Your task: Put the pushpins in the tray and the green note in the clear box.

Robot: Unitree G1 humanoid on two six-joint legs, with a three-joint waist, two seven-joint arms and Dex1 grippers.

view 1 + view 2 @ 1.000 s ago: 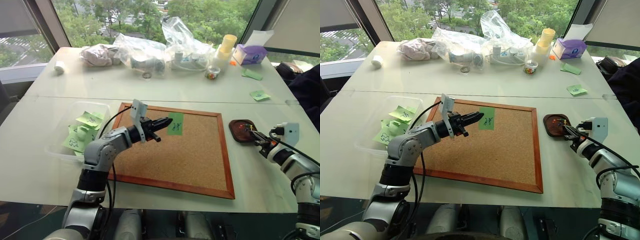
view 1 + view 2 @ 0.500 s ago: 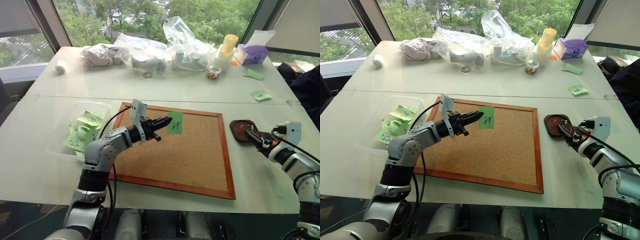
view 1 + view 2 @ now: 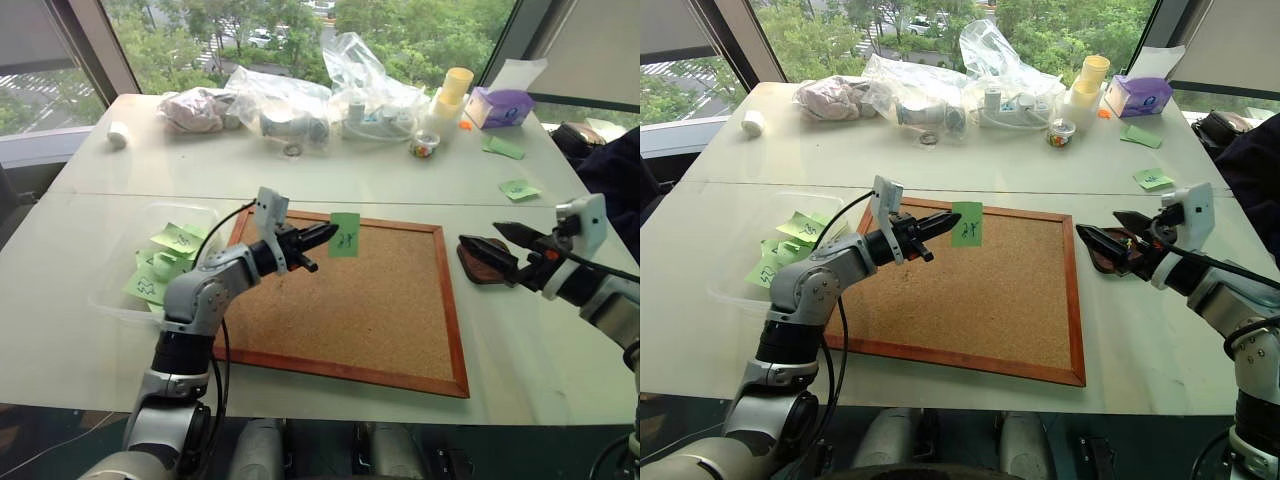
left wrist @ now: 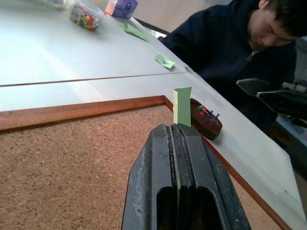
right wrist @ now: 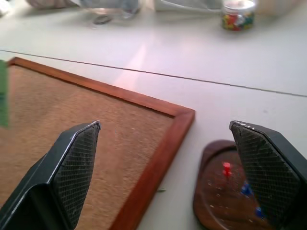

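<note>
Table [image 3: 90, 350]: the big pale top under it all. You can use the cork board as your landmark for everything else.
Cork board [image 3: 370, 320]: it lies flat in the middle of the table. I see no pins or notes on it now.
Clear box [image 3: 120, 300]: it sits just beside the board, on your robot's left. A few green notes already lie inside.
Bags [image 3: 290, 100]: clear plastic bags lie past the far edge of the board, well apart from it. Leave them.
Left gripper [image 3: 322, 238]: it hangs above the far left part of the board. Its fingers are squeezed tight on the green note.
Right gripper [image 3: 1110, 240]: it is to the right of the board, over the tray. Its fingers are spread wide and hold nothing.
Tray [image 5: 225, 201]: the dark brown dish sits just beside the board on the right.
Green note [image 3: 344, 234]: it stands up from the left fingertips, lifted off the board — not in the box yet.
Pushpins [image 5: 226, 168]: a red one and some blue ones lie in the tray.
Done: the pin part looks finished, I think.
Left: you need to swing the note over to the clear box and let go — that is the last job, as far as I can tell.
</note>
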